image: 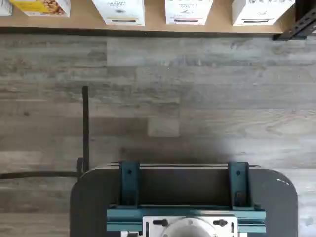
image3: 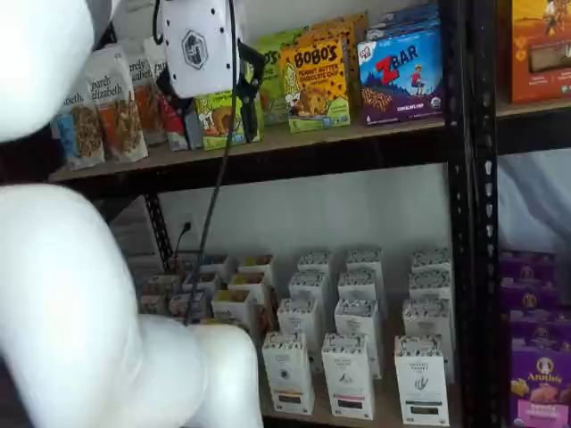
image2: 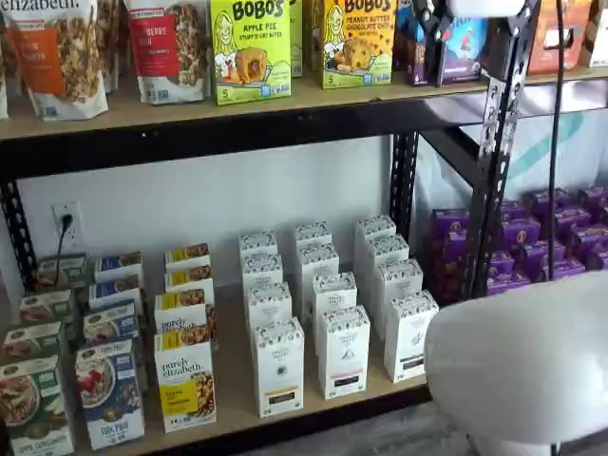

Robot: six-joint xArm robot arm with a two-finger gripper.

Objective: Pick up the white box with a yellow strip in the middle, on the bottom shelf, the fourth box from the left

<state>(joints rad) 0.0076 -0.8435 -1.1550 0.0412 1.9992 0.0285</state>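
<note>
The white box [image: 121,12] with a yellowish strip low on its front stands at the front of the bottom shelf [image: 153,24], right of a granola box [image: 42,7]. In both shelf views it leads the leftmost white column [image2: 278,367] [image3: 287,370]. My gripper [image3: 212,80] hangs high up, level with the upper shelf and far above the white box. It also shows at the top edge in a shelf view [image2: 432,28]. Its black fingers show side-on, with no box in them; they are open.
Like white cartons with black strips [image2: 344,351] [image2: 410,334] stand right of the white box. A black upright [image2: 494,152] and purple boxes [image2: 551,237] lie further right. White arm segments [image2: 522,366] [image3: 71,294] block parts of both shelf views. The dark mount with teal brackets [image: 182,197] hangs over the wooden floor.
</note>
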